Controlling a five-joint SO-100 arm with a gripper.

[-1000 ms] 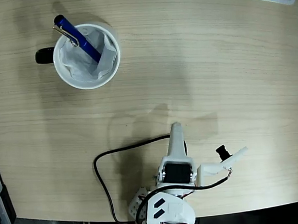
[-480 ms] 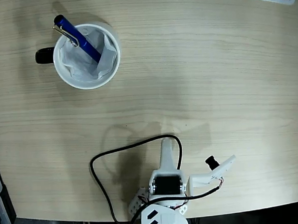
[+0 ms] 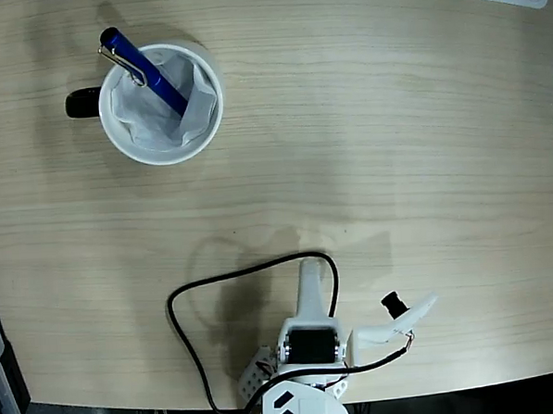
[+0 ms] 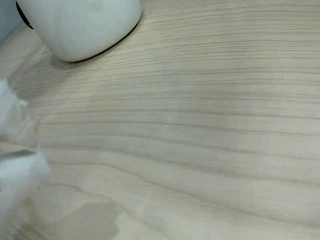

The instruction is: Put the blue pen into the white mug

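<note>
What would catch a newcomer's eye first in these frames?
The blue pen stands tilted in the paper-lined white mug at the fixed view's upper left, its clipped cap jutting over the rim. At the bottom edge sits the folded white arm with a looping black cable. Bare wood table lies between.

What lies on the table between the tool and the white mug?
Nothing: in the fixed view only bare table separates the tool from the white mug, which holds the blue pen.
</note>
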